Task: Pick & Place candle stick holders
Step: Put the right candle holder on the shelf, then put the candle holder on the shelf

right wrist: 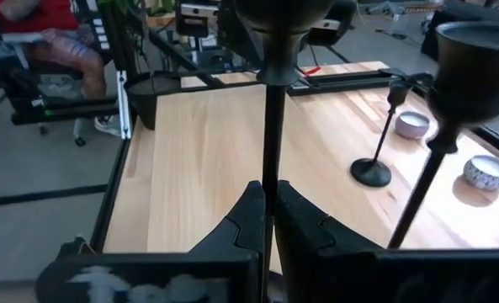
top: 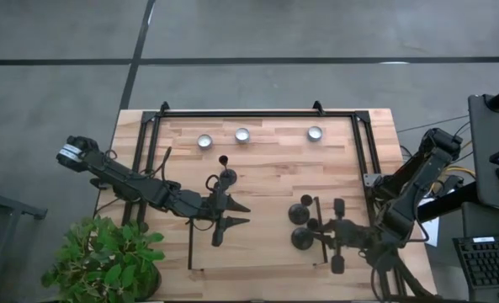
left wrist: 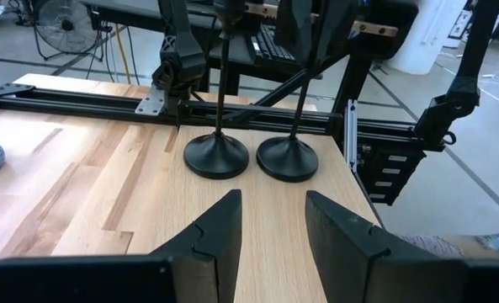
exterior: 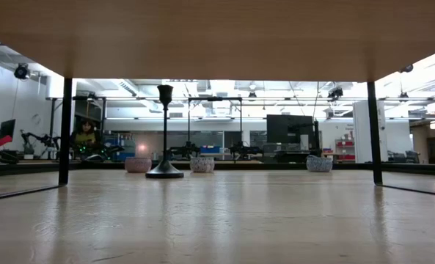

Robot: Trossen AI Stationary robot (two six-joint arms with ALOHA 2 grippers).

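Bare wood between the lone candle stick holder [top: 225,178] and the pair [top: 300,225].

No legible text, label or number anywhere; distant room signage perhaps too blurred

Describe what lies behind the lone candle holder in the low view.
Behind the lone holder sit three small tealight cups along the table's far edge, with the workshop beyond. The holder's base hides part of that edge; none of the cups appears lit.
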